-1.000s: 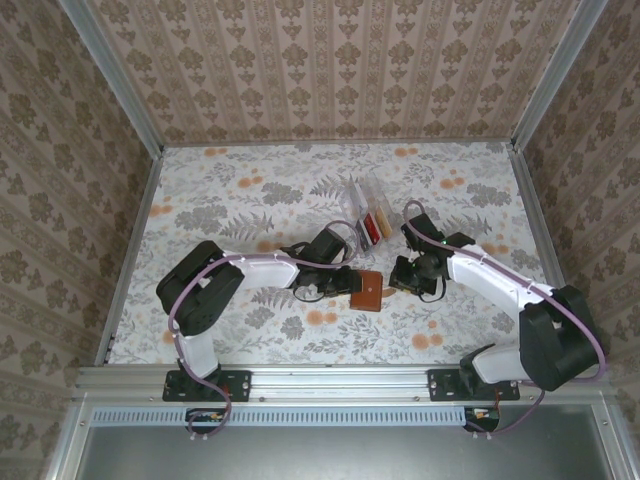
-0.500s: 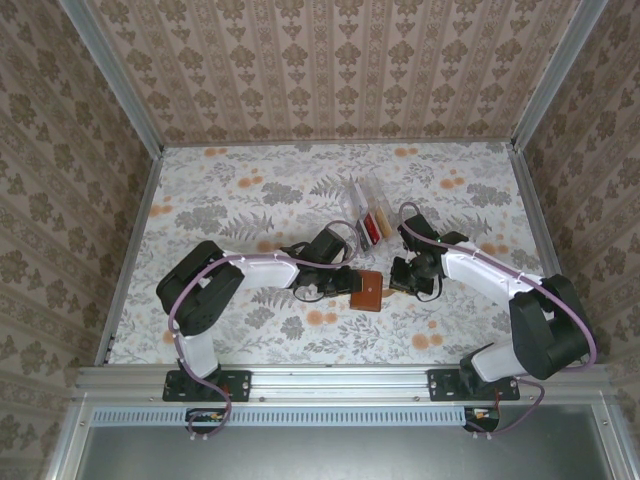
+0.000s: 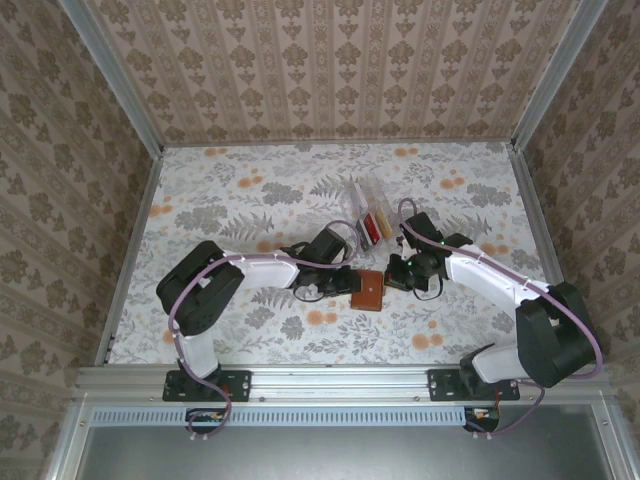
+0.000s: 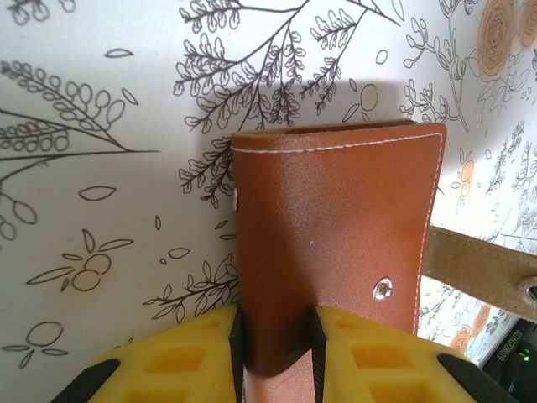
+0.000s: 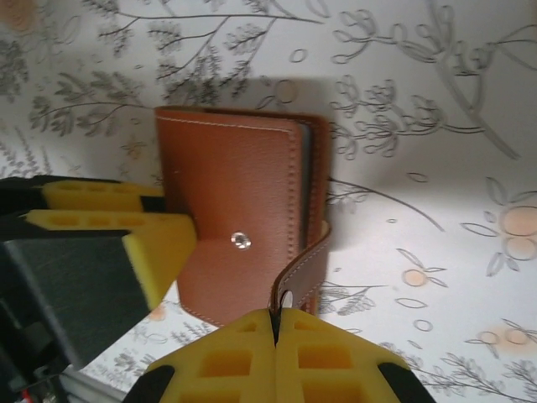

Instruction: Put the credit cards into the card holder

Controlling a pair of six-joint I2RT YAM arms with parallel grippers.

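left hand (image 4: pixel 274 327) and right hand (image 5: pixel 275 319) grip card holder (image 4: pixel 336 235); box (image 3: pixel 366 212) beyond.

The left gripper (image 4: pixel 277 340) is pinching the near edge of the brown card holder (image 4: pixel 336 210) between its yellow pads (image 4: pixel 168 361). The holder is lying on the floral table (image 4: pixel 126 101), its snap tab (image 4: pixel 478 269) sticking out rightward.

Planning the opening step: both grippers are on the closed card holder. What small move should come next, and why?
Probably the right gripper should pull the snap tab away, swinging the cover open: it looks pinched on the tab, while the left gripper clamps the card holder, which is folded shut.
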